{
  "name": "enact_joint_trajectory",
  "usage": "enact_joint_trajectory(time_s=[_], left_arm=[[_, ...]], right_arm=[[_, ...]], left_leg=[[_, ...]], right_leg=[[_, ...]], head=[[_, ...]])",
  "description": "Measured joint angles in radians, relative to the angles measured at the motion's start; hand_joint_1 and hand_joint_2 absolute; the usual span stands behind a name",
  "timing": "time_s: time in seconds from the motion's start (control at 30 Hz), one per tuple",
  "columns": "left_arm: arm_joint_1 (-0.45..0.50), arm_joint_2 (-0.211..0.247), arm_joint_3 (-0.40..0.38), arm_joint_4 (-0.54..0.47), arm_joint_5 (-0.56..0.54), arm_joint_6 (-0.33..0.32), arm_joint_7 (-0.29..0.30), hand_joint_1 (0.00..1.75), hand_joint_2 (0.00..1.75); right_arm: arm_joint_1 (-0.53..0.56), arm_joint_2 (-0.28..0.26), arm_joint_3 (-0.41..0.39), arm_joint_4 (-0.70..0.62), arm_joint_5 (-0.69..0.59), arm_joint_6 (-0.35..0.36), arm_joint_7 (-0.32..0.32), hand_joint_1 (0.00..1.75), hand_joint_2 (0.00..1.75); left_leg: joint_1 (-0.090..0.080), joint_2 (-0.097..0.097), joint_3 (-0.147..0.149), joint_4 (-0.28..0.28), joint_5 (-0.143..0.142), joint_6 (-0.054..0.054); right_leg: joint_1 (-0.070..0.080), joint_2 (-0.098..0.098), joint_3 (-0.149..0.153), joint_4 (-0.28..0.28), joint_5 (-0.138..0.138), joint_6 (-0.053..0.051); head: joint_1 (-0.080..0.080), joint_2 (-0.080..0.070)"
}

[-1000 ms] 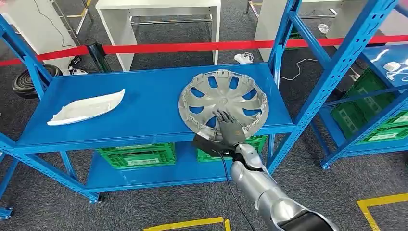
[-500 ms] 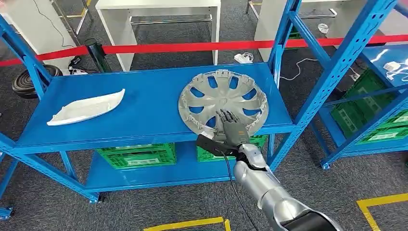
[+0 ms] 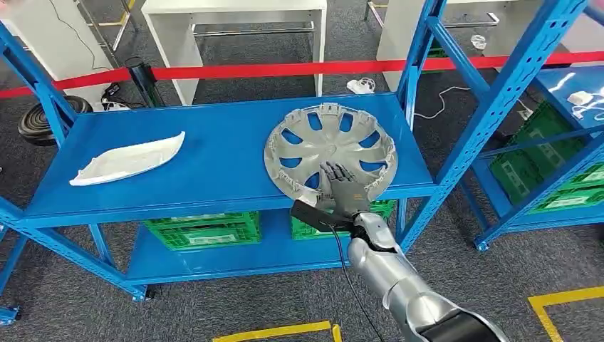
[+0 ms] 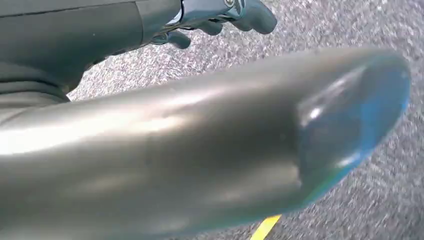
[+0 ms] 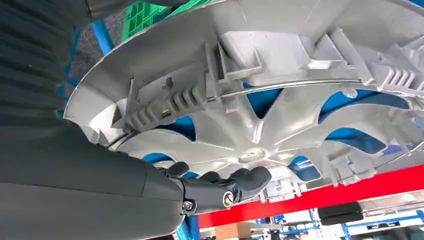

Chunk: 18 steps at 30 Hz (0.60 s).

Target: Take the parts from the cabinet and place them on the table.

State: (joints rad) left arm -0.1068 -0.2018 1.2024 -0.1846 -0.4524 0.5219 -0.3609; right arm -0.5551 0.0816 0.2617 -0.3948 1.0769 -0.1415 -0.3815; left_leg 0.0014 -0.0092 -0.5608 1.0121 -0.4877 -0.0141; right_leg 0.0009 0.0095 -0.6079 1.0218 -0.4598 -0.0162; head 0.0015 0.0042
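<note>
On the blue shelf [image 3: 214,160] the round silver wheel cover [image 3: 330,151] lies flat, ribbed inner side up; right hand [image 3: 342,191] rests on its near rim, fingers [image 5: 250,179] spread.

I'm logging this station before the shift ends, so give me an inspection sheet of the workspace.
Surface: blue metal shelf, upper level.
Job's things: round silver plastic wheel cover at the front right; white curved plastic trim piece lying left.
Clutter: green plastic crates on the lower shelf.
Hands: right hand over the wheel cover's near rim, fingers across its ribbed face; left hand hanging over the floor.
Cables: black cable along the right arm.
Surroundings: red barrier tape, white table, grey carpet.
</note>
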Motion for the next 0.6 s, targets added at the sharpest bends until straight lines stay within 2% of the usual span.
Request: enact_joint_trajectory(time_s=[0.17, 0.23, 0.43, 0.6], left_arm=[[0.000, 0.004, 0.025, 0.000, 0.013, 0.017, 0.003, 0.00, 0.00], [0.000, 0.005, 0.030, 0.000, 0.013, 0.018, 0.003, 0.00, 0.00], [0.000, 0.005, 0.038, 0.000, 0.018, 0.022, 0.001, 0.00, 0.00], [-0.001, 0.006, 0.047, 0.000, 0.028, -0.002, -0.022, 0.00, 0.00]], right_arm=[[-0.004, -0.001, 0.002, 0.007, 0.008, 0.004, 0.002, 0.00, 1.75], [-0.004, -0.001, 0.003, 0.008, 0.009, 0.004, 0.005, 1.75, 1.75], [-0.004, -0.001, 0.009, 0.012, 0.022, 0.006, 0.004, 1.75, 1.75], [-0.006, -0.002, 0.020, 0.012, 0.036, 0.005, 0.005, 1.75, 1.75]], left_leg=[[0.000, 0.000, 0.000, 0.000, 0.000, 0.000], [0.000, 0.000, 0.000, 0.000, 0.000, 0.000], [0.000, 0.000, 0.000, 0.000, 0.000, 0.000], [0.000, 0.000, 0.000, 0.000, 0.000, 0.000]], right_leg=[[0.000, 0.000, 0.000, 0.000, 0.000, 0.000], [0.000, 0.000, 0.000, 0.000, 0.000, 0.000], [0.000, 0.000, 0.000, 0.000, 0.000, 0.000], [0.000, 0.000, 0.000, 0.000, 0.000, 0.000]], head=[[0.000, 0.000], [0.000, 0.000], [0.000, 0.000], [0.000, 0.000]])
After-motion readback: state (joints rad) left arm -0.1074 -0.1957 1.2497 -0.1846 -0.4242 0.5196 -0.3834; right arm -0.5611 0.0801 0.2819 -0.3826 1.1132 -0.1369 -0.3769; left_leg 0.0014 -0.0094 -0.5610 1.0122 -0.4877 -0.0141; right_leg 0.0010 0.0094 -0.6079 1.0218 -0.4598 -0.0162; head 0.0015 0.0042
